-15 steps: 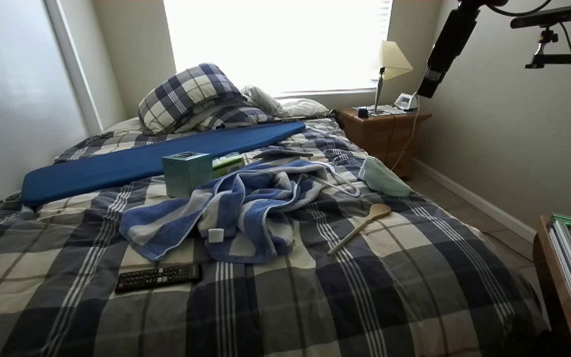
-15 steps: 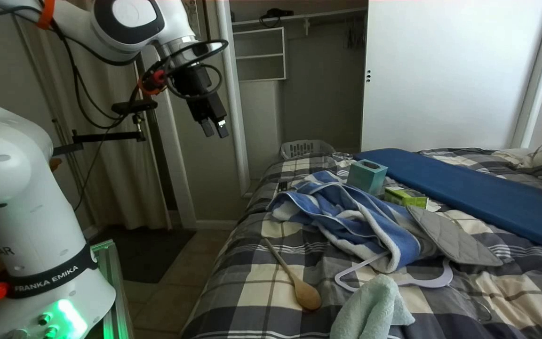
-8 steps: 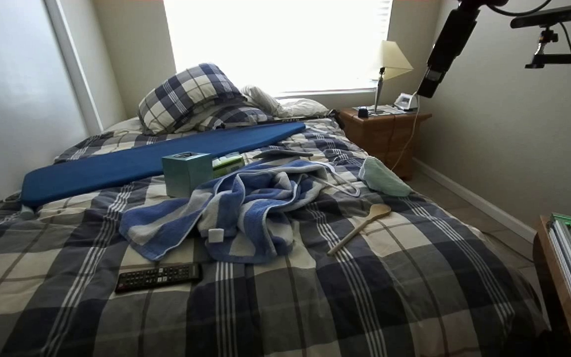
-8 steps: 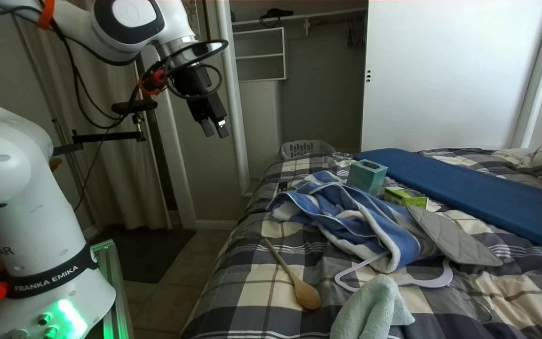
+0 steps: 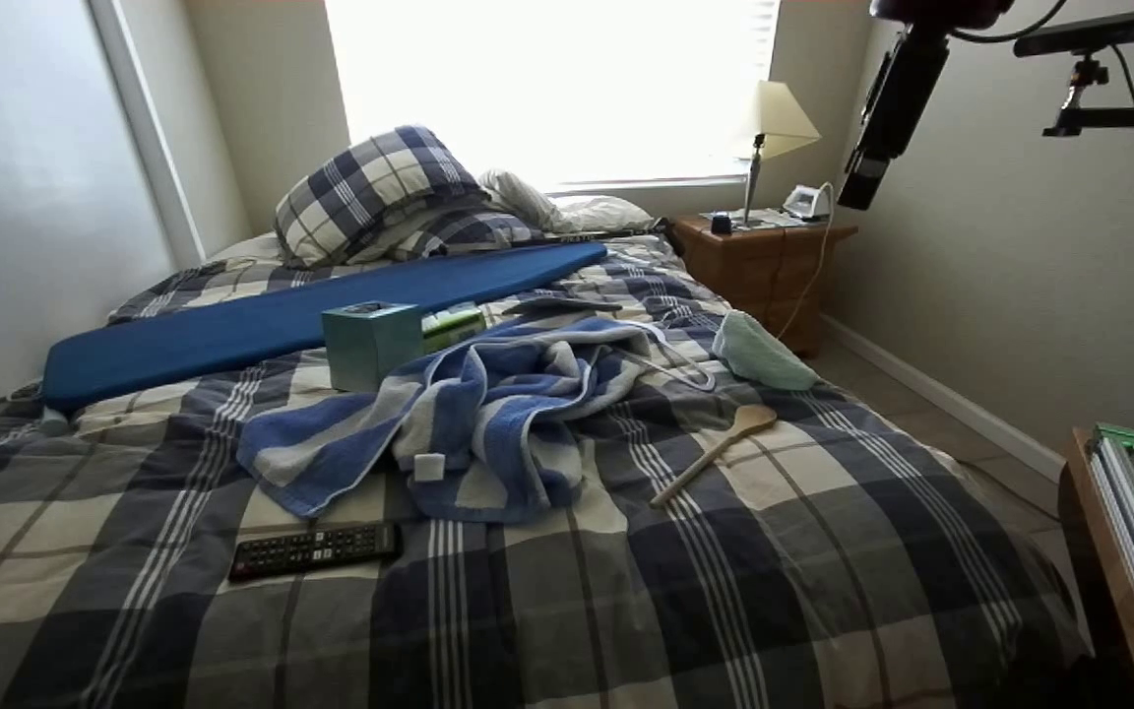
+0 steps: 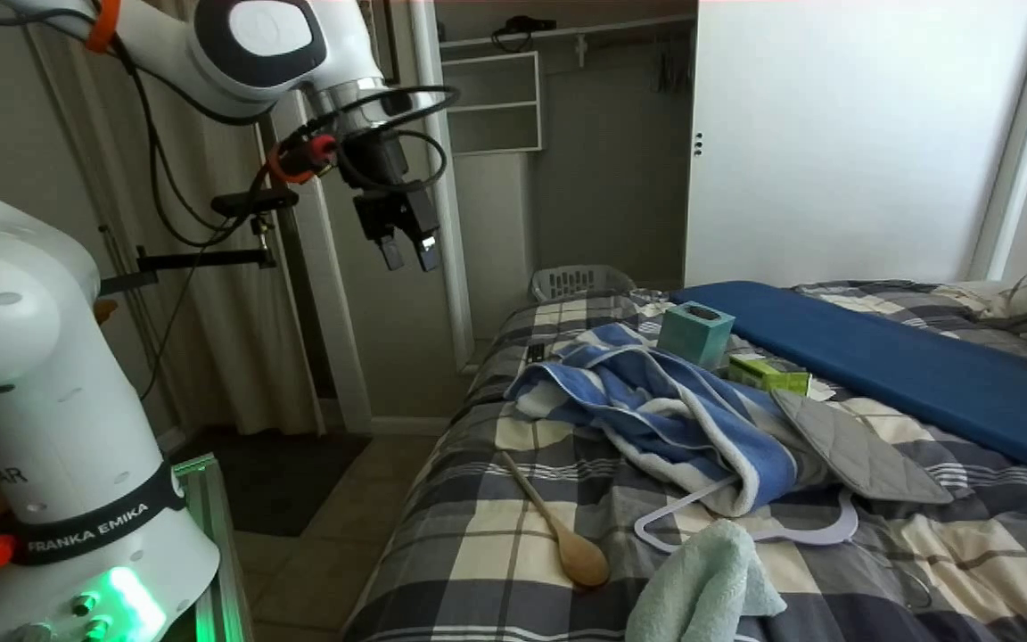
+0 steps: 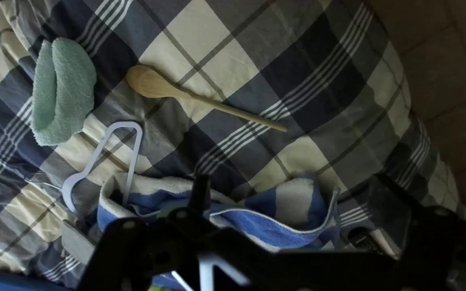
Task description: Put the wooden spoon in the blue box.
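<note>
One wooden spoon [image 7: 194, 97] is lying on the plaid bedcover [image 5: 528, 615] near the mint cloth [image 7: 72, 93] (a lamp [image 5: 782, 120] is standing on the nightstand [image 5: 754, 266]); you are holding the pincer [image 6: 411, 259] aloft, fingers parted.

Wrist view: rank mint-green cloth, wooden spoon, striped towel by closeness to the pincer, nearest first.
1. Striped towel: lower middle, partly hidden by the pincer.
2. Wooden spoon: upper middle, above the towel in the picture.
3. Mint-green cloth: upper left, beyond the spoon.
Order as that picture shows it; depth not judged.
</note>
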### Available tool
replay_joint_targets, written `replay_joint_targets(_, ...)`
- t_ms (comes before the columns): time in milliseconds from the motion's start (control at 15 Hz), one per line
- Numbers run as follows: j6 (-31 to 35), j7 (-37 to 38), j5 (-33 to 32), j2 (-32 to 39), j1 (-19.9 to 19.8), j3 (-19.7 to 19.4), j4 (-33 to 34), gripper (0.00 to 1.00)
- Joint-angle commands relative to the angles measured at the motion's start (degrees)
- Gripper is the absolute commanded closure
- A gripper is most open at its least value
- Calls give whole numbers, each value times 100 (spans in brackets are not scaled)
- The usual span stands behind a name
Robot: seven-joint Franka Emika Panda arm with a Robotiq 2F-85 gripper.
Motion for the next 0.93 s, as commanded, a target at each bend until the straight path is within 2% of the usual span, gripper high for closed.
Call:
replay_joint_targets(0, -121, -914, -312, 1053, 50, -396, 504, 0)
replay_joint_targets(200, -117, -1621, -524, 1942, 84, -599, 954, 0)
replay_joint_targets(600, 35, -2885, -1121, 3582, 20, -678, 1837, 0)
replay_joint_targets(867, 226, -3229, -1653, 4484, -164, -780, 2385, 0)
